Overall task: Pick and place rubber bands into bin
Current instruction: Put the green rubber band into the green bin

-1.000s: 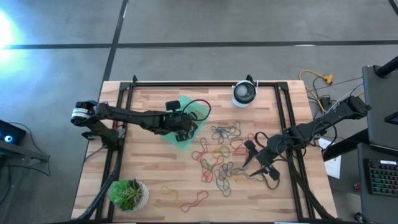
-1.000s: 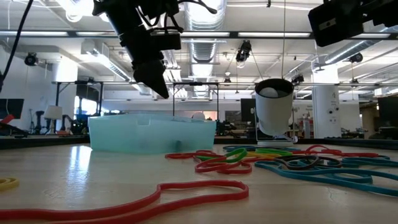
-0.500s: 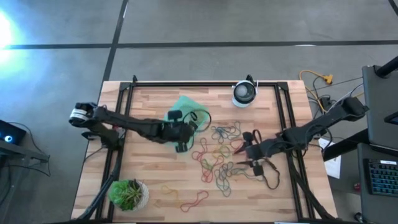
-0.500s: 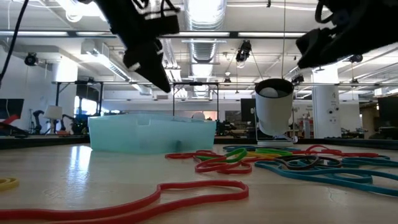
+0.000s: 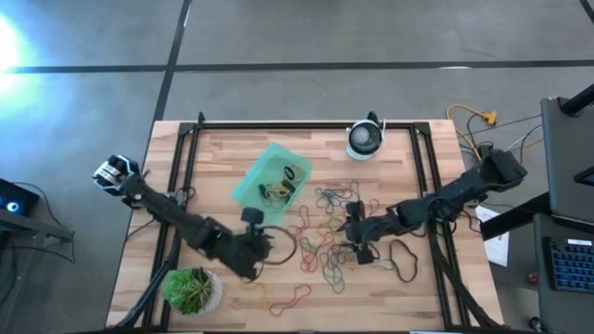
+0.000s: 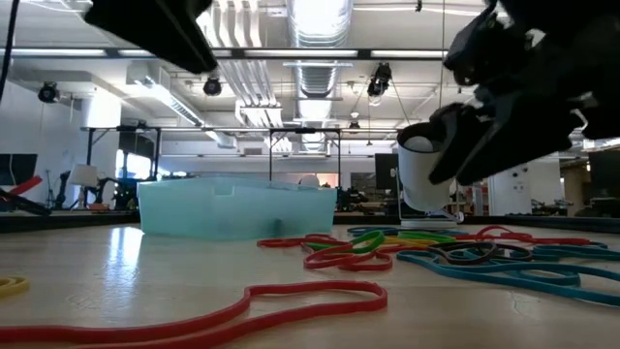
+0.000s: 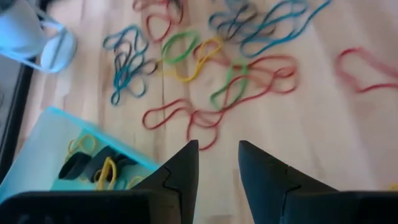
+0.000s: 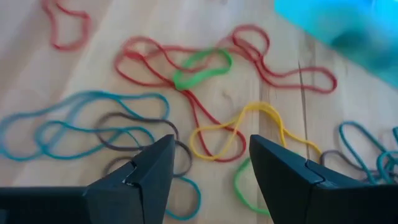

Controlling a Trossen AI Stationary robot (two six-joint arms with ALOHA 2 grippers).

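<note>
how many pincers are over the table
2. The left pincer is between the potted plant and the bin; the right pincer hangs over the rubber bands, right of the bin.

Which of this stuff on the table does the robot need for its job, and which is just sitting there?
For the job:
- rubber bands, most scattered on the table, a few already in the bin
- bin, teal
- left gripper, open, empty
- right gripper, open over the bands

Just sitting there:
- potted plant
- white-and-black round device

One bin (image 5: 251,182), many rubber bands (image 5: 327,232), one potted plant (image 5: 190,289).
</note>
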